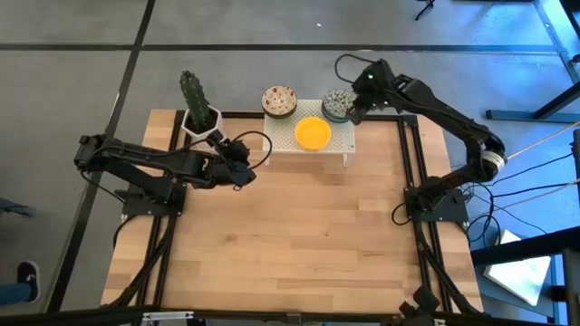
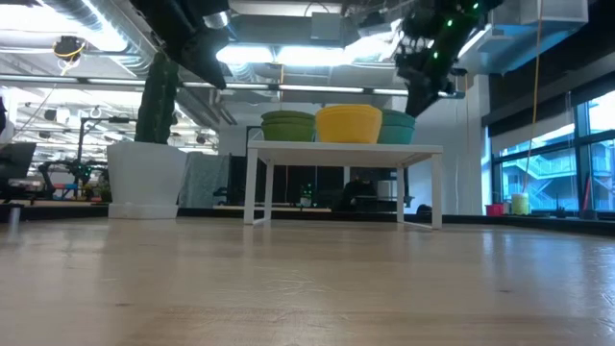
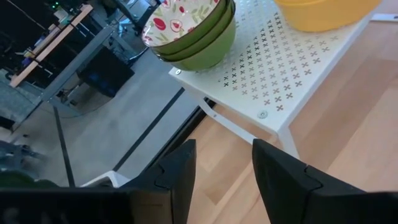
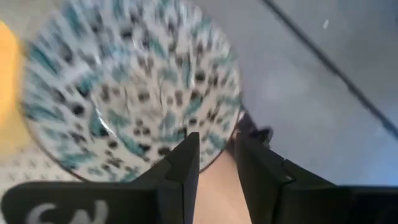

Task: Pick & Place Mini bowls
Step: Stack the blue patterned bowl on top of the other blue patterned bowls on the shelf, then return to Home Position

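Three stacks of mini bowls stand on the white perforated stand point(image 1: 341, 145): red-speckled ones with green outsides point(image 1: 279, 101) point(image 3: 186, 25), yellow ones point(image 1: 313, 133) point(image 2: 349, 123), and grey-green patterned ones point(image 1: 336, 103) point(image 4: 124, 87). My right gripper point(image 1: 353, 110) point(image 4: 214, 158) is open at the patterned stack's right rim, one finger over the bowl's inside and one outside it. My left gripper point(image 1: 245, 170) point(image 3: 224, 168) is open, above the table just left of the stand, touching nothing. My right gripper comes at the top patterned bowl from above, pointing down, its fingers on either side of the rim point(image 4: 231, 134) on the stack's right side. I cannot tell whether the fingers touch the rim. The bowl sits in its stack on the stand.
A white pot with a cactus point(image 1: 201, 118) point(image 2: 144, 178) stands at the table's far left, close behind my left gripper. The stand sits at the far edge. The wooden table top point(image 1: 299, 235) spreads out toward the near edge.
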